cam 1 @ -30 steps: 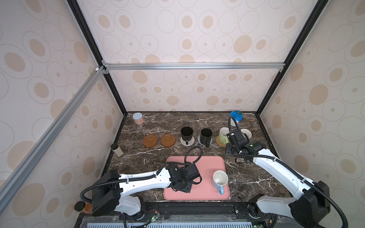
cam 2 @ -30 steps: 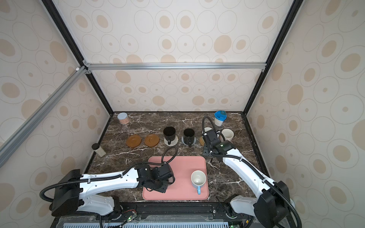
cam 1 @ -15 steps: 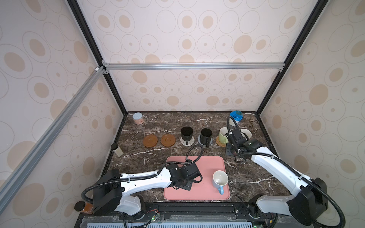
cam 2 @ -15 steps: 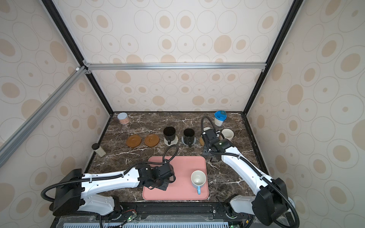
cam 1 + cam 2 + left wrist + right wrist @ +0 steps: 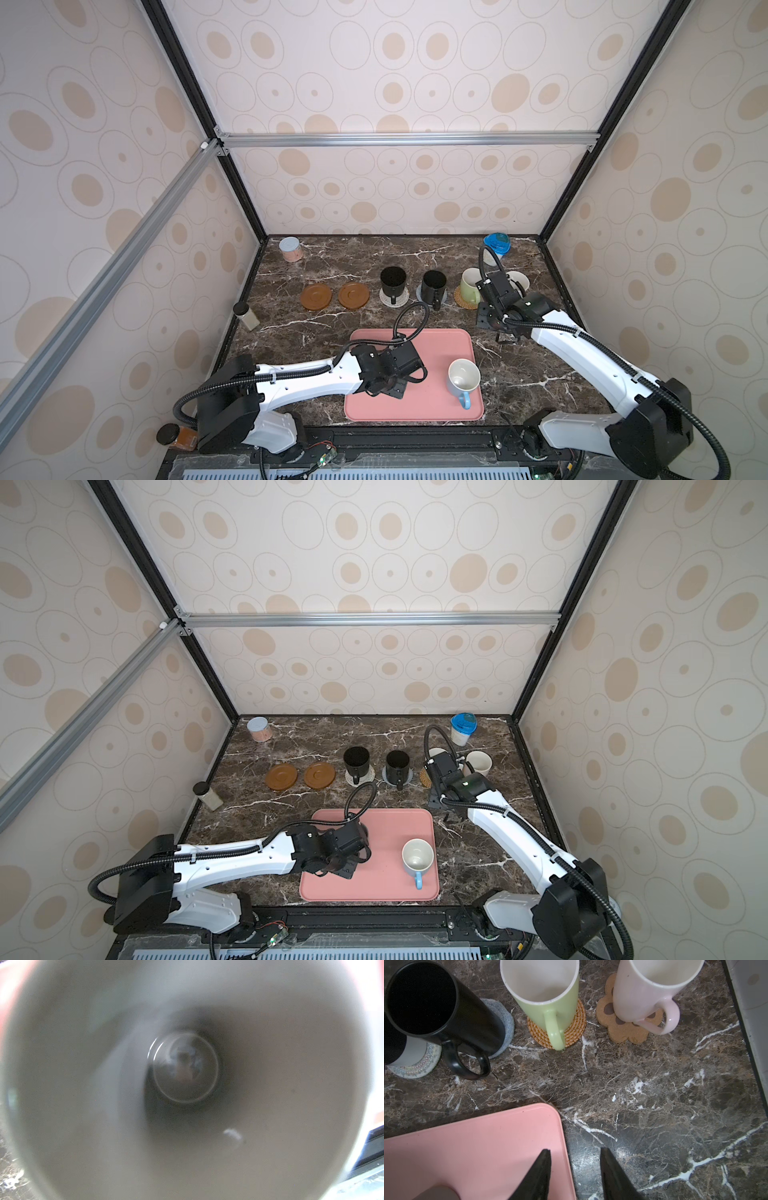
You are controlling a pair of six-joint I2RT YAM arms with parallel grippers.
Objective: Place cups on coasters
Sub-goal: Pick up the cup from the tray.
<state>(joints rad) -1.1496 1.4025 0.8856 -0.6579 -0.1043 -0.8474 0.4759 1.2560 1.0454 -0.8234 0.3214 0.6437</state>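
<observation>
Pink tray (image 5: 432, 345) is seen low centre in both top views, on the marble desk (image 5: 332, 266). Left tool (image 5: 390, 384) is placed over the tray's left part. It is closed, but its fingers are hidden, so what is gripped cannot be told. Left wrist view is filled by the inside of the grey mug (image 5: 270, 1084), seen from straight above and blurred. Blue mug (image 5: 463, 374) is stood upright on the tray's right part, handle toward frame bottom, apart from both tools.

Right tool (image 5: 575, 1149) is held at the tray's upper right corner, fingers parted by a narrow gap, nothing between them.

Row across mid-frame, listed left to right:
- Wooden disc (image 5: 316, 296), bare.
- Second disc (image 5: 353, 295), bare.
- Black mug (image 5: 392, 280) on whitish coaster (image 5: 390, 298).
- Second black mug (image 5: 434, 284) on blue-grey coaster (image 5: 444, 296).
- Green mug (image 5: 469, 284) on rattan coaster (image 5: 463, 301).
- Pink mug (image 5: 643, 995) on paw coaster (image 5: 623, 1028), partly hidden by the right arm in both top views.

All four are upright.
</observation>
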